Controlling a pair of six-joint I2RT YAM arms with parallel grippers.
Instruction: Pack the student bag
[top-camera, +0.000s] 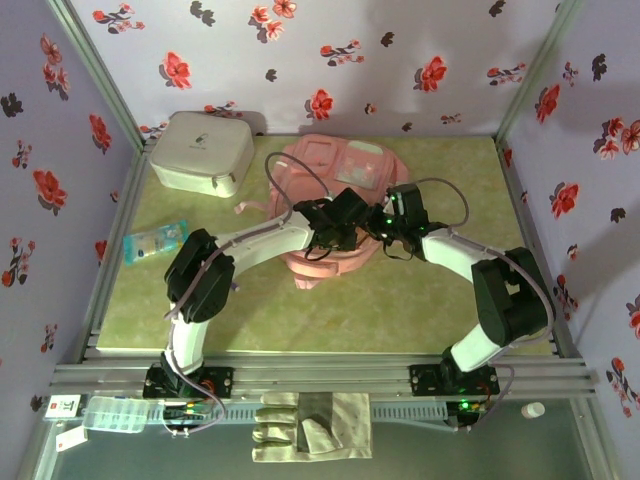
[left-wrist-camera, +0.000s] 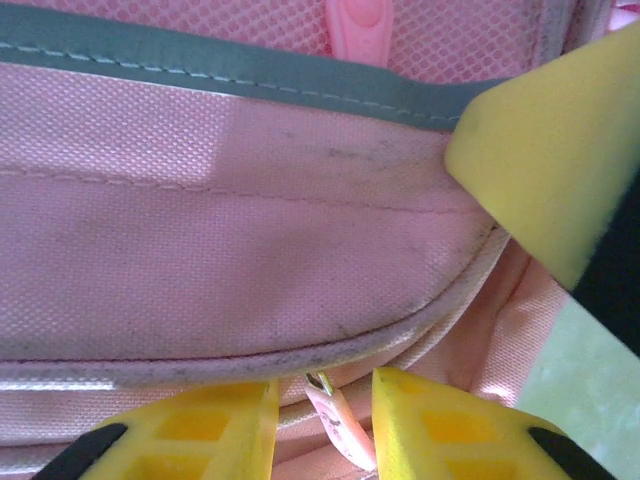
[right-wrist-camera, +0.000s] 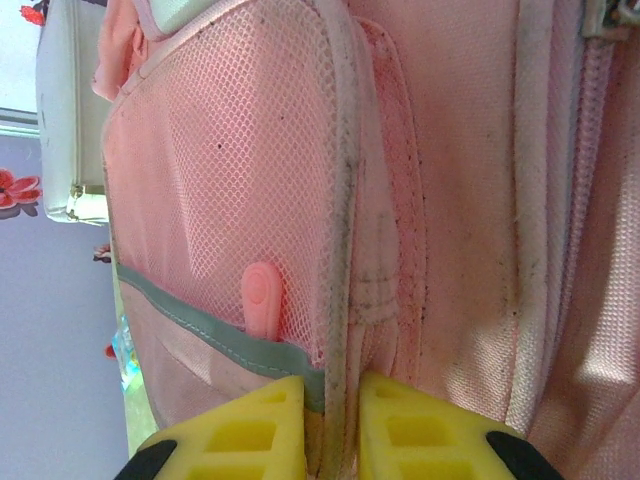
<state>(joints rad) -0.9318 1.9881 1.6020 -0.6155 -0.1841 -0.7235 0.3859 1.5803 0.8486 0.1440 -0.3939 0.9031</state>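
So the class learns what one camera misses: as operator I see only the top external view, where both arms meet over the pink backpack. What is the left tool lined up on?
Observer: In the left wrist view the left tool straddles a small pink zip pull at the pink backpack's piped edge, with its fingers apart.
Operator: And the right tool?
Observer: In the right wrist view the right tool appears pinched on the piped seam beside the mesh pocket.
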